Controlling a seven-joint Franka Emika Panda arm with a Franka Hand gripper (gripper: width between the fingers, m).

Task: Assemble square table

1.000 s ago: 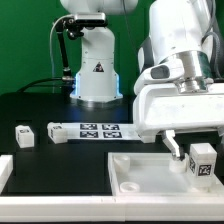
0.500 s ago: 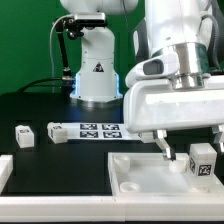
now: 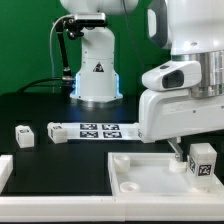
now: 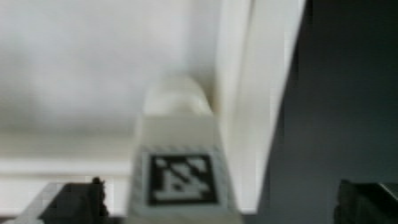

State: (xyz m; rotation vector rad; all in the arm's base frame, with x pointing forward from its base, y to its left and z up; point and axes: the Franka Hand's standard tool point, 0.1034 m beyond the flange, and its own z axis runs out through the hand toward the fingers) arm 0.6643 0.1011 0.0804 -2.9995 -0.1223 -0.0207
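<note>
My gripper hangs over the end of the slab on the exterior view's right, pointing down. My fingers are spread wide and pinch nothing.

In the wrist view a leg stands upright between my two dark fingertips, nearer one than the other. I see a gap on both sides, so I am not touching it. Its black-white tag is on its upright side face. White slab shows on one side of it. On the other side are the slab's raised rim and then the black top.

In the exterior view this leg stands at the slab's right end with a tag facing the camera. One of my fingers comes down just beside it; the other I cannot make out there. I cannot tell whether the leg sits in a corner recess.

The slab lies flat on the black top at the near edge, toward the exterior view's right. Two other legs lie on the black top well apart from me, on the exterior view's left. One is near the end of the marker board, which lies flat behind the slab. A rail shows at the near left corner.
</note>
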